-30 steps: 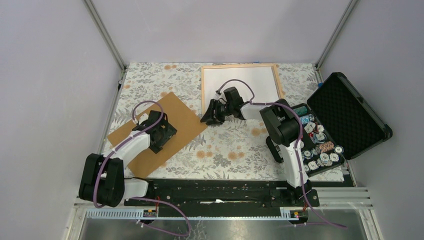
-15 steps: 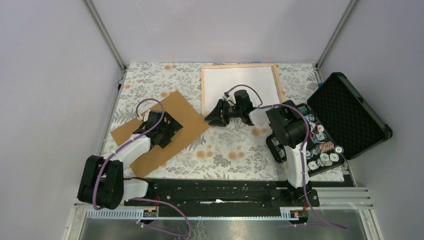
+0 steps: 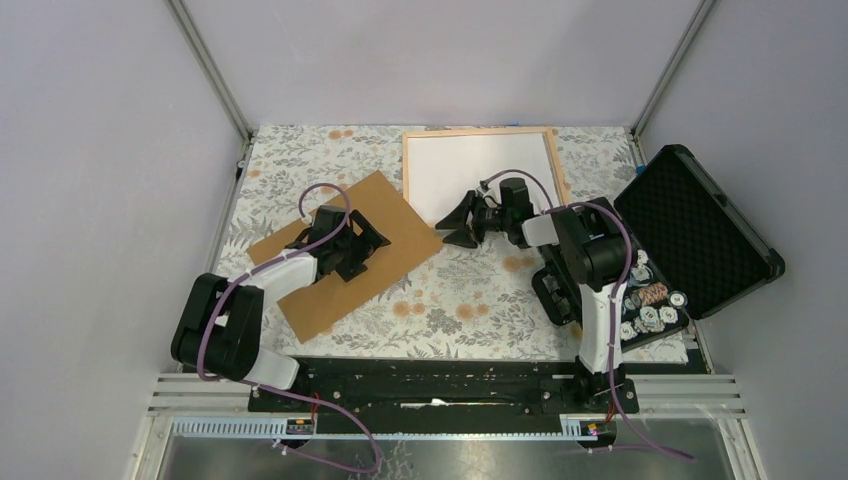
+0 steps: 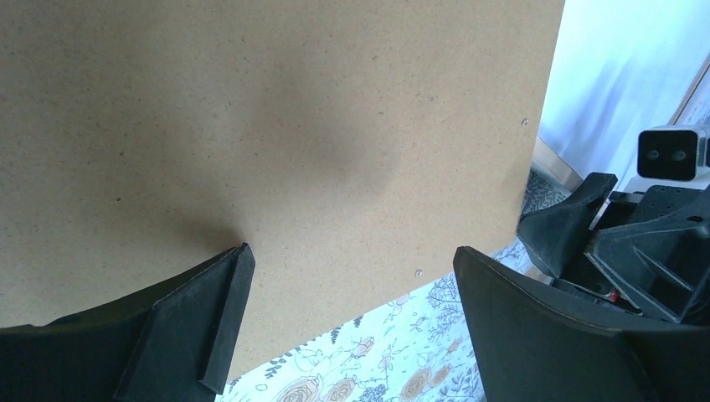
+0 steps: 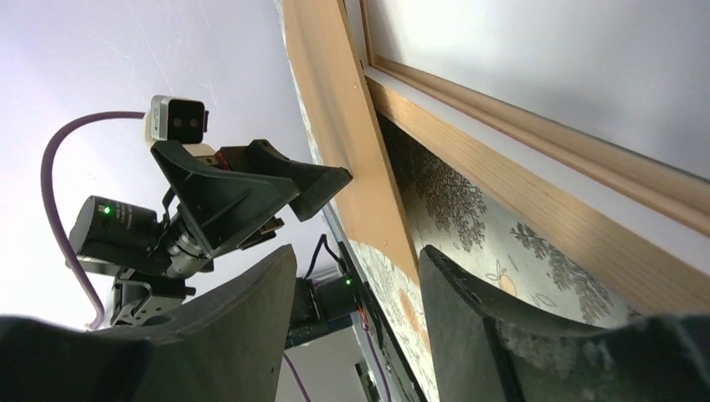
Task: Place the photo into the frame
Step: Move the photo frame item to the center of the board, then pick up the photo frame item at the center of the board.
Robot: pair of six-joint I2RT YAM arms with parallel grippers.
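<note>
Left end effector (image 3: 368, 247) — photo (image 3: 402, 224) slid nearer the frame (image 3: 480, 131).

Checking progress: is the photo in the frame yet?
Out. The photo lies brown back up on the table, left of the frame, whose opening shows only white.

Pale lilac walls (image 3: 440, 60) enclose a table under floral cloth (image 3: 470, 300) (aluminium posts (image 3: 210, 70) at rear corners).
</note>
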